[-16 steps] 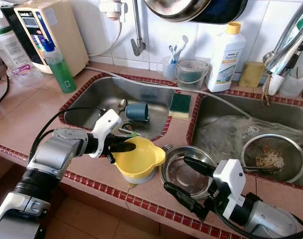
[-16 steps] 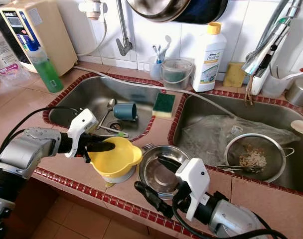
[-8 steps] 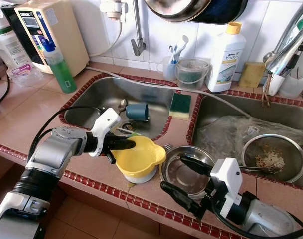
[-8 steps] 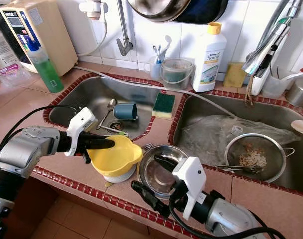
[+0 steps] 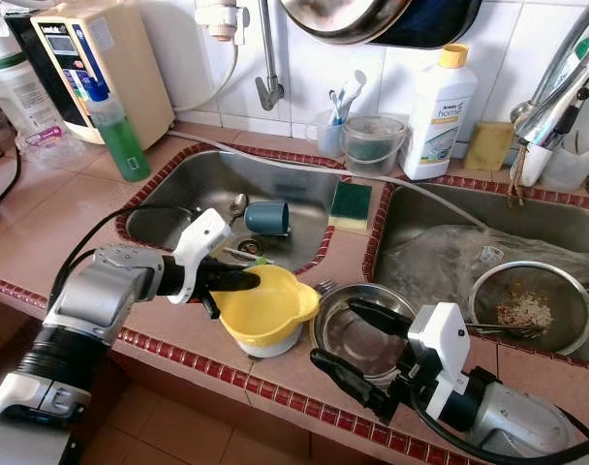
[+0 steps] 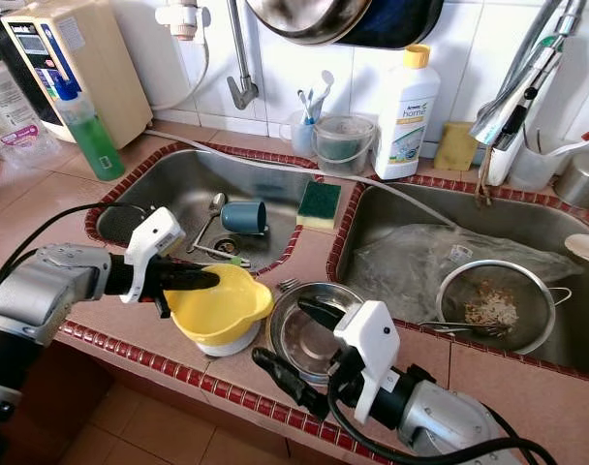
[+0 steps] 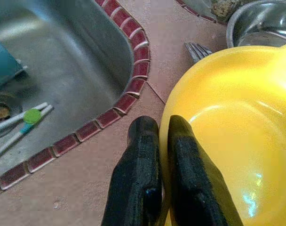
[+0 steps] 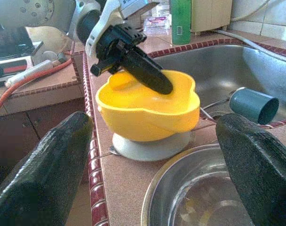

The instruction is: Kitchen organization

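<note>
On the tiled worktop (image 5: 43,228) in front of the left sink (image 5: 193,189), the yellow bowl (image 5: 268,308) sits on its pale base, and the left tool (image 5: 244,282) has its two fingers pinched together over the bowl's near rim. Just beside the bowl stands a steel bowl (image 5: 362,334). The right tool (image 5: 357,347) hovers at that bowl with its fingers spread wide, holding nothing.

Head eyes look down on the counter; both wrist views closely share the yellow bowl (image 8: 147,110).

Home kitchen: tiled worktop (image 5: 43,228) with twin steel sinks (image 5: 207,184), wall tap (image 5: 267,89), detergent bottle (image 5: 438,111), sponge (image 5: 351,203), strainer (image 5: 532,308), white wall tiles (image 5: 319,58).
</note>
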